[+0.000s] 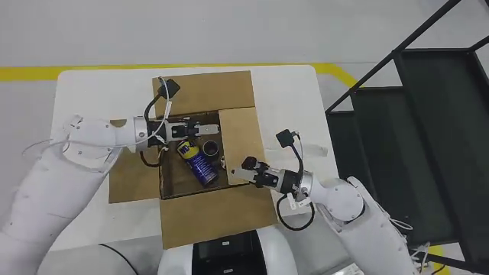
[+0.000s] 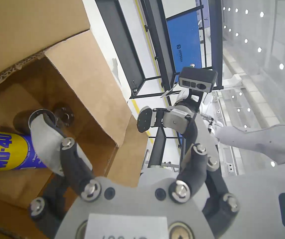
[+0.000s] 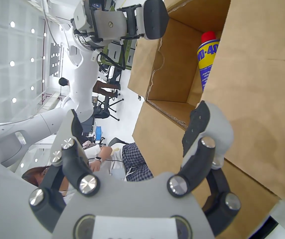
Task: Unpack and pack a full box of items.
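— How far along is it, do you reckon?

— Hard to call. The box (image 1: 206, 92) sits open on the bench (image 1: 92, 92), flaps spread out except the right one, which is folded in over part of the opening. Inside there's a can (image 1: 200, 165) lying on its side, with a small dark round thing (image 1: 211, 149) just beside it. Nothing has been set out on the bench around the box.

— So it's nowhere near full?

— I'd say so. Either most of the unpacking is done or the packing has hardly begun. I can't tell which.

— And the arms?

— The left end effector (image 1: 205, 128) hangs over the box's far edge, above the can, fingers wide and holding nothing. The right end effector (image 1: 237, 170) is at the box's right wall, also wide and empty.

— So the can isn't gripped?

— No, it's resting on the box floor.
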Controlling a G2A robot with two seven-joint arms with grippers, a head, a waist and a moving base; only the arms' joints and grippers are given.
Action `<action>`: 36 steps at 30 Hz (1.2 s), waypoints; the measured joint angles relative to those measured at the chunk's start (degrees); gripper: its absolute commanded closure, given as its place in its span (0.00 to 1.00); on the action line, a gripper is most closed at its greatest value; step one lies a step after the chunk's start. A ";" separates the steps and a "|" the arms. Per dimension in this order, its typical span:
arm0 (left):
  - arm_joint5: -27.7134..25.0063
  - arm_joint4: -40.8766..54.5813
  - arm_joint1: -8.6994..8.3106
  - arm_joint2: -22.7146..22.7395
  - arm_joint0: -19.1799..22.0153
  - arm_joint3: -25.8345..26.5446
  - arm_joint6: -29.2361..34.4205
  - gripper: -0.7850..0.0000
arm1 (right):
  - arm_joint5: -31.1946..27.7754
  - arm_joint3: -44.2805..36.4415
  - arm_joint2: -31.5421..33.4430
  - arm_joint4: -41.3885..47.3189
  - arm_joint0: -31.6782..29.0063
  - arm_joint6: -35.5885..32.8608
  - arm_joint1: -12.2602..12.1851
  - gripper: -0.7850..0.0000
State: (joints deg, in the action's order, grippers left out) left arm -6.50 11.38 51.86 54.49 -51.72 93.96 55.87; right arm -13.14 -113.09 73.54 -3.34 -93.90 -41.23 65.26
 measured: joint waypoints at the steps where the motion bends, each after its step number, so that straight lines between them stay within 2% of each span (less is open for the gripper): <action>1: 0.00 0.00 0.00 0.00 0.00 0.00 0.00 0.00 | 0.00 0.00 0.00 0.00 0.00 0.00 0.00 0.00; 6: 0.74 -0.73 0.14 -0.14 -0.13 -0.38 -1.05 0.00 | 0.14 -0.06 -0.20 0.05 -0.01 0.27 0.01 0.00; 10: 2.35 0.07 1.71 -3.69 1.57 -3.22 -3.96 0.00 | 0.93 -1.36 -0.70 -0.53 -0.24 0.08 -0.11 0.00; 13: 2.87 -0.27 4.05 -8.71 4.82 -7.79 -7.08 0.00 | 1.45 -2.97 -0.66 -1.28 -1.08 -0.11 -0.29 0.00; 18: 2.08 0.03 9.07 -16.95 10.96 -16.52 -13.40 0.00 | 2.33 -4.08 -1.20 -2.34 -1.42 0.06 -0.46 0.00; 23: -2.57 1.73 12.89 -21.12 14.27 -23.02 -15.82 0.00 | 2.54 -4.67 -1.93 -2.93 -1.45 0.07 -0.59 0.00; 26: -5.91 3.34 14.50 -22.33 15.11 -25.41 -15.17 0.00 | 2.58 -4.70 -2.27 -2.66 -1.38 -0.17 -0.66 0.00; 30: -11.13 6.14 15.29 -21.41 14.97 -26.44 -14.06 0.00 | 2.05 -5.04 -2.90 -2.28 -1.41 -1.28 -0.81 0.00; 33: -14.97 8.36 15.12 -19.75 13.98 -25.19 -12.05 0.00 | 1.82 -5.53 -3.33 -2.01 -1.31 -2.27 -0.93 0.00; 36: -16.68 10.16 14.87 -18.44 13.09 -23.26 -9.11 0.00 | 1.51 -6.52 -3.77 -2.01 -1.28 -2.87 -1.05 0.00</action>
State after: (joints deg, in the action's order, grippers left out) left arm -23.18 21.54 66.74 36.06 -38.62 70.70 46.76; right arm -11.63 -119.60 69.77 -5.35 -95.17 -44.11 64.22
